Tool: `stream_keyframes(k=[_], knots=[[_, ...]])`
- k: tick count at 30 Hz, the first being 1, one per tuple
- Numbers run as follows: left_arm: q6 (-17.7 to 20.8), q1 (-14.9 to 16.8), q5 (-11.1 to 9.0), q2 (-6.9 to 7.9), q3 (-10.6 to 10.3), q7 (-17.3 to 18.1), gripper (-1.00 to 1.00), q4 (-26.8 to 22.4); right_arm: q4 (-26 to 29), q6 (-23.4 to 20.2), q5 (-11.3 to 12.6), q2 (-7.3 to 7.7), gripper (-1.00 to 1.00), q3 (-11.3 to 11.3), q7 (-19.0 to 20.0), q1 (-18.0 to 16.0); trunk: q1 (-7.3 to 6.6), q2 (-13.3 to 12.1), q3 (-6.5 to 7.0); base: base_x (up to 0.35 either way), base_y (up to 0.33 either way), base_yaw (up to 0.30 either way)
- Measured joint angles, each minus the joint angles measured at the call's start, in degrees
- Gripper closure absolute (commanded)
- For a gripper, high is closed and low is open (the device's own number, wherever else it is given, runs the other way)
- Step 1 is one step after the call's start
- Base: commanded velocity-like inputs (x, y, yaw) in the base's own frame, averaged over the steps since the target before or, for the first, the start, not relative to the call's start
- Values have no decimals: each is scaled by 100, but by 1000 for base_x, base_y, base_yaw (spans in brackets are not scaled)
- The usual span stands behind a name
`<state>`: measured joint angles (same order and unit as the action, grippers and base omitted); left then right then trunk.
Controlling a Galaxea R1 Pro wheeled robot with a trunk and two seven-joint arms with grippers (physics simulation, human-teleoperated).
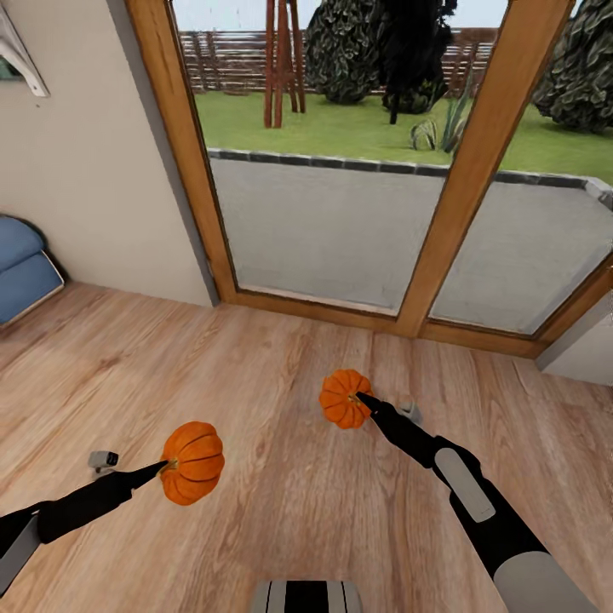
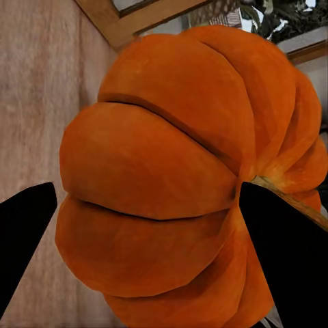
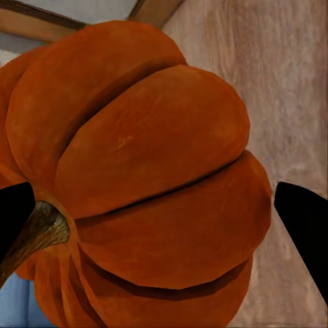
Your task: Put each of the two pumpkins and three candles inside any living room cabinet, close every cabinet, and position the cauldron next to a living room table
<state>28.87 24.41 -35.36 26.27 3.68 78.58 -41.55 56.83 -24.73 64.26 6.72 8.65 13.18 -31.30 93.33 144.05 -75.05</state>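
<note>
Two orange ribbed pumpkins are held above the wooden floor. My left gripper (image 1: 167, 466) is shut on one pumpkin (image 1: 192, 462) at the lower left of the head view. In the left wrist view that pumpkin (image 2: 171, 178) sits between two black fingers (image 2: 287, 260). My right gripper (image 1: 361, 398) is shut on the other pumpkin (image 1: 344, 398) near the middle of the head view. The right wrist view has this pumpkin (image 3: 143, 171), its stem at one side, between black fingertips (image 3: 304, 219). The candles, cabinet and cauldron are out of view.
A large glass door with a wooden frame (image 1: 472, 170) stands ahead, with a patio and garden beyond it. A beige wall (image 1: 77, 170) is at the left, with a blue cushioned seat (image 1: 21, 268) at its foot. Wooden floor (image 1: 281, 494) spreads around both arms.
</note>
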Motion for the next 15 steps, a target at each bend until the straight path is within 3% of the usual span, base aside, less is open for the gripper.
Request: stream_keyframes(k=[5,15], knots=[[-1,-1,-1,0,0,-2,100,0,-2,8,-8,-5,100,-1,-1,0,0,0,3,-326,0,81],[-2,-2,-4,1,4,10,100,1,-6,9,-17,-9,100,6,-3,-2,0,0,29,-315,-43,259]])
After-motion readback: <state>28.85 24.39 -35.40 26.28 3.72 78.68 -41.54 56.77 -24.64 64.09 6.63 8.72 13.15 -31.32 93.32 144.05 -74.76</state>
